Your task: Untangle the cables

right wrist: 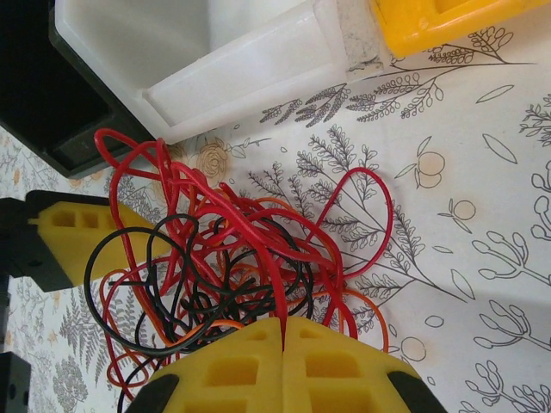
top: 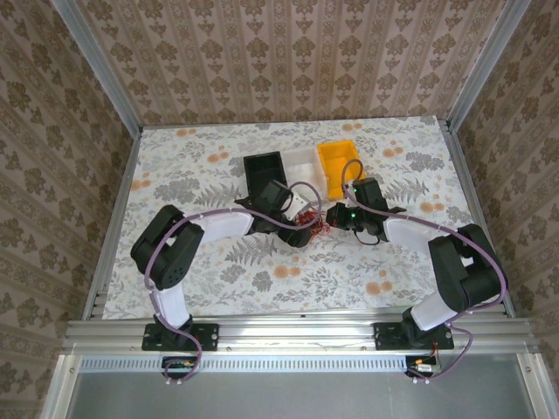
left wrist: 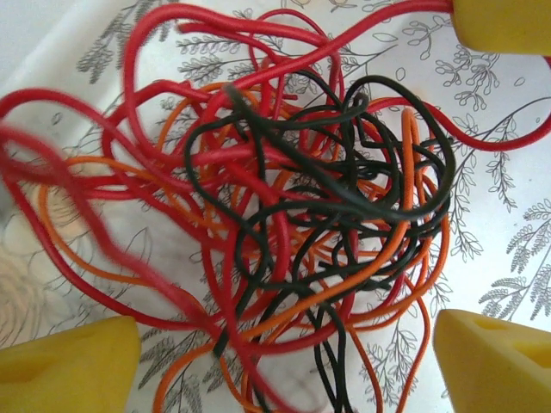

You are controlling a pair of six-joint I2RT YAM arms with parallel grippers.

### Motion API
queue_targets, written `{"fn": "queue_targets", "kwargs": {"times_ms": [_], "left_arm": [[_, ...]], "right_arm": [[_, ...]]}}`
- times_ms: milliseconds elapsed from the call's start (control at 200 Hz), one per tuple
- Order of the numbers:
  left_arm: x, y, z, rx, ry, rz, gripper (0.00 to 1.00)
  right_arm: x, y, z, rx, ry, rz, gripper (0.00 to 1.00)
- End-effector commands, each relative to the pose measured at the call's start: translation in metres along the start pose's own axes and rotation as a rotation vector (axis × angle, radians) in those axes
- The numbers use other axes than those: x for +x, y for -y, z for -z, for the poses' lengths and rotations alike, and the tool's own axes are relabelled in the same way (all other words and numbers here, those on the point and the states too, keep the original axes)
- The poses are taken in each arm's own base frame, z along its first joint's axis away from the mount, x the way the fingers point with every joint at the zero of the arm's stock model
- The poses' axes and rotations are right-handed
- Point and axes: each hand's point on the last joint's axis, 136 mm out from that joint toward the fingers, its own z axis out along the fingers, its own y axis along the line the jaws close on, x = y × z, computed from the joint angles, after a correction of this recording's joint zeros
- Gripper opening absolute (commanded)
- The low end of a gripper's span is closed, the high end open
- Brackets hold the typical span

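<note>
Right gripper: yellow fingers pressed flat together, a red strand running straight into the seam, so it is clamped on the cables at the near edge of the tangle. Left gripper: fingers spread wide apart, one each side of the bundle, holding nothing; can't tell if they touch any strand. In the right wrist view one left finger sits just beside the tangle's left side. Cables are one loose knot of red, orange and black wires, looped and crossed over each other, black ones mostly in the middle, red loops sticking out around the edge. From above, the knot lies on the floral table between the two gripper tips, left gripper and right gripper meeting over it near the table's centre. Just past the tangle is the white bin, with the black bin on one side of it and the yellow bin on the other, all three in a row. No wire in the parts of the bins that show.
</note>
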Motion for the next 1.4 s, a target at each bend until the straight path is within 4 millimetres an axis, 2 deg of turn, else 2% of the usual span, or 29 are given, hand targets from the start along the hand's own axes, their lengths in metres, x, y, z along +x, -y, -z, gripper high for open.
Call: {"fn": "queue_targets", "kwargs": {"times_ms": [0,140,275,440,610,690,710,815,905,1105,1265,1395], "left_arm": [[-0.010,0.000,-0.004,-0.011,0.010,-0.002,0.78],[-0.008,-0.008,-0.011,-0.045,0.018,0.010,0.47],[-0.006,-0.017,-0.012,-0.078,0.020,0.029,0.21],[0.002,-0.031,-0.004,-0.137,0.031,0.060,0.00],[0.022,-0.047,0.012,-0.159,0.022,0.130,0.00],[0.031,-0.055,0.021,-0.177,0.023,0.154,0.00],[0.034,-0.057,0.022,-0.180,0.021,0.162,0.00],[0.046,-0.061,0.031,-0.189,0.016,0.176,0.00],[0.055,-0.065,0.034,-0.202,0.003,0.189,0.00],[0.063,-0.069,0.041,-0.227,0.001,0.206,0.00],[0.080,-0.099,0.057,-0.368,-0.004,0.276,0.00],[0.089,-0.112,0.066,-0.387,0.032,0.363,0.00]], "right_arm": [[-0.009,-0.008,0.003,-0.008,0.024,0.010,0.01],[-0.007,-0.012,0.003,-0.024,0.013,0.018,0.01],[-0.008,-0.007,0.005,0.007,0.021,0.013,0.00],[-0.016,0.015,0.016,0.134,0.103,-0.019,0.00],[-0.029,0.051,0.044,0.332,0.227,-0.079,0.00],[-0.029,0.072,0.054,0.430,0.254,-0.118,0.00],[-0.034,0.072,0.064,0.443,0.286,-0.128,0.00],[-0.032,0.100,0.082,0.540,0.325,-0.222,0.00],[-0.027,0.117,0.089,0.560,0.336,-0.295,0.00],[-0.020,0.134,0.095,0.586,0.329,-0.357,0.00],[-0.018,0.153,0.107,0.623,0.352,-0.433,0.00],[-0.014,0.168,0.115,0.648,0.350,-0.482,0.00]]}}
